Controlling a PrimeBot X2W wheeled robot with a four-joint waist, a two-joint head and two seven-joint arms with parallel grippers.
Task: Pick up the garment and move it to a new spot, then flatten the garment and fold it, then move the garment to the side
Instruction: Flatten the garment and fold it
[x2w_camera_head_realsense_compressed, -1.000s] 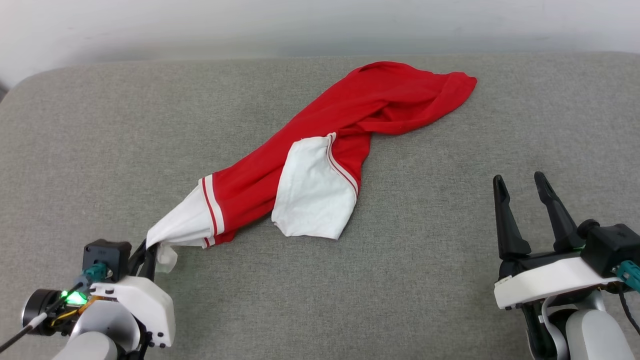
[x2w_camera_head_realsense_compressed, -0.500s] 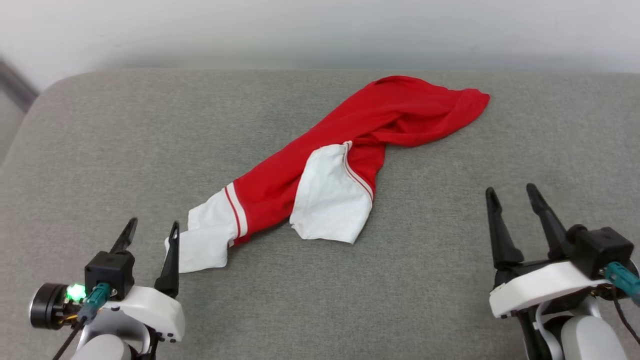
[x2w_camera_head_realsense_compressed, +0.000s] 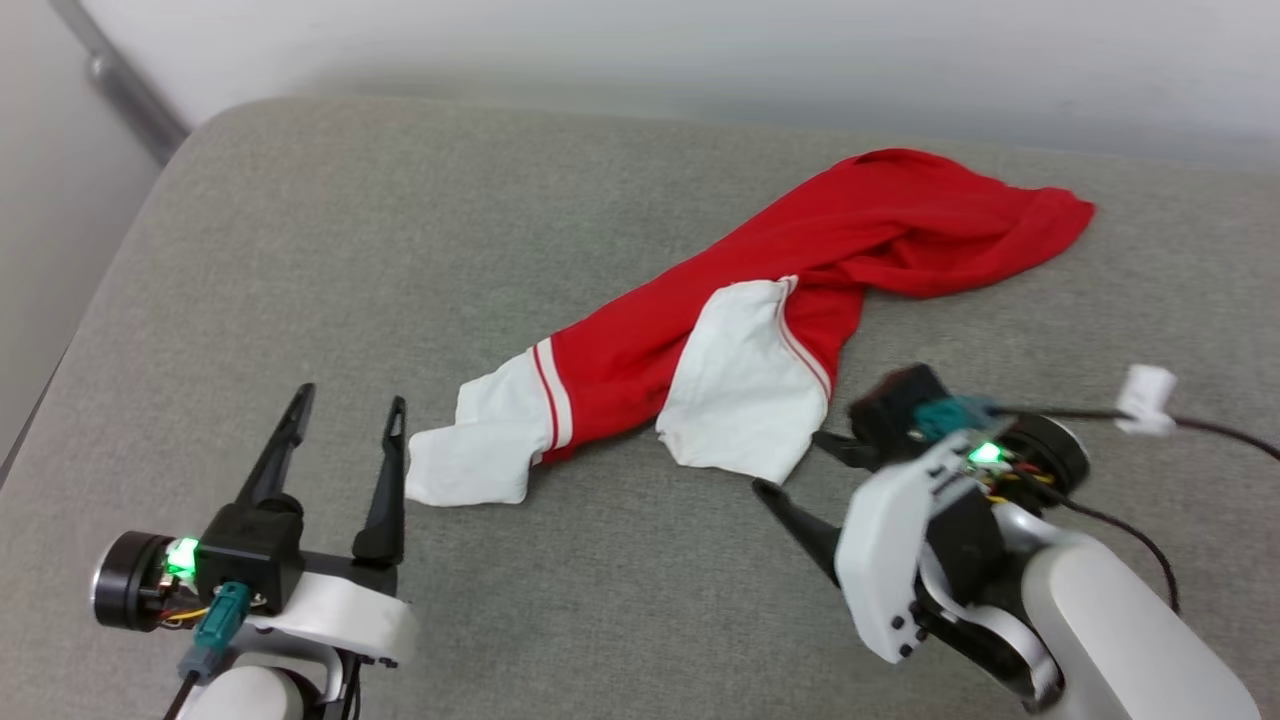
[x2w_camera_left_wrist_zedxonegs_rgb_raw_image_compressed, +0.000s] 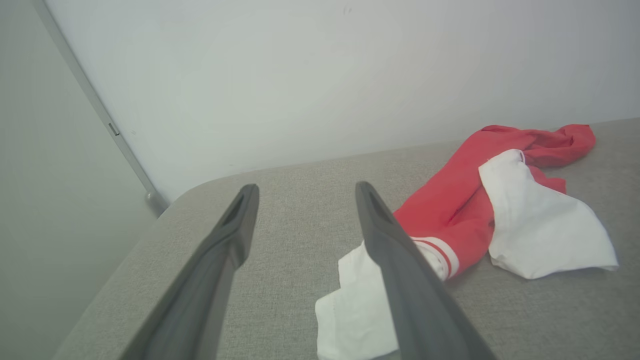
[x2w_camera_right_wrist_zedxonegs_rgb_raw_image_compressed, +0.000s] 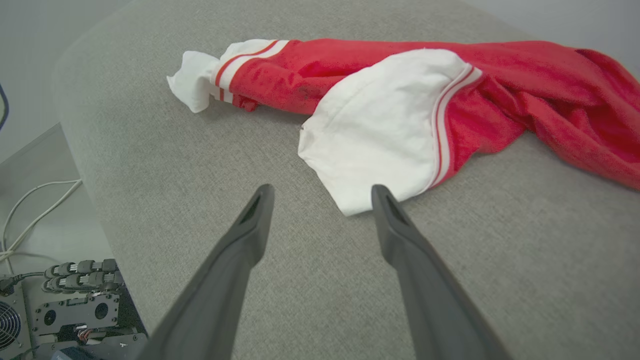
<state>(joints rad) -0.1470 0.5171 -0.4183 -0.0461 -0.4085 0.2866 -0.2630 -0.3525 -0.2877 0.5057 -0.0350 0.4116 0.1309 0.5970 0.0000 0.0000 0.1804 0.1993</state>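
Left gripper (x2w_camera_head_realsense_compressed: 348, 400) spread wide, empty, just beside the sleeve tip (x2w_camera_head_realsense_compressed: 470, 455) | right gripper (x2w_camera_head_realsense_compressed: 790, 462) also spread, empty, aimed at the white sleeve (x2w_camera_head_realsense_compressed: 745, 400) hem, probably to take a second corner for flattening | garment (x2w_camera_head_realsense_compressed: 760, 290) ungripped, twisted diagonally across the grey cushion (x2w_camera_head_realsense_compressed: 300, 250)

Likely a lab: bare white wall (x2w_camera_left_wrist_zedxonegs_rgb_raw_image_compressed: 300, 75), loose cables (x2w_camera_right_wrist_zedxonegs_rgb_raw_image_compressed: 37, 190), exposed electronics box (x2w_camera_right_wrist_zedxonegs_rgb_raw_image_compressed: 70, 310).
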